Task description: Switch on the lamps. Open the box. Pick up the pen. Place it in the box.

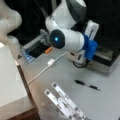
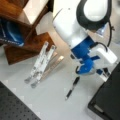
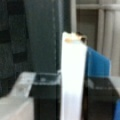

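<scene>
Right now, in a front view, the arm leans over the far side of the worktop (image 1: 105,100) with its end effector (image 1: 85,56) down at the near edge of the box (image 1: 107,63), whose black lid is raised open; I take it the blue-and-white hand is set there to work the lid or latch. The pen (image 1: 87,85) lies flat on the bare worktop, below the end effector in that view and well apart from it, untouched. Two white strips (image 1: 63,101) lie farther off, toward the view's bottom, and a white cable (image 1: 47,66) trails off to the view's left.

In a front view from above, the end effector (image 2: 86,71) hangs just beside the box (image 2: 107,100), and the pen (image 2: 72,87) rests just below it, free of it. The strips (image 2: 41,63) sit well off to the view's left.

From the wrist view, a white finger (image 3: 73,80) stands upright against dark panels, with blue plastic beside it. I cannot tell how wide the fingers stand, nor whether they hold anything.
</scene>
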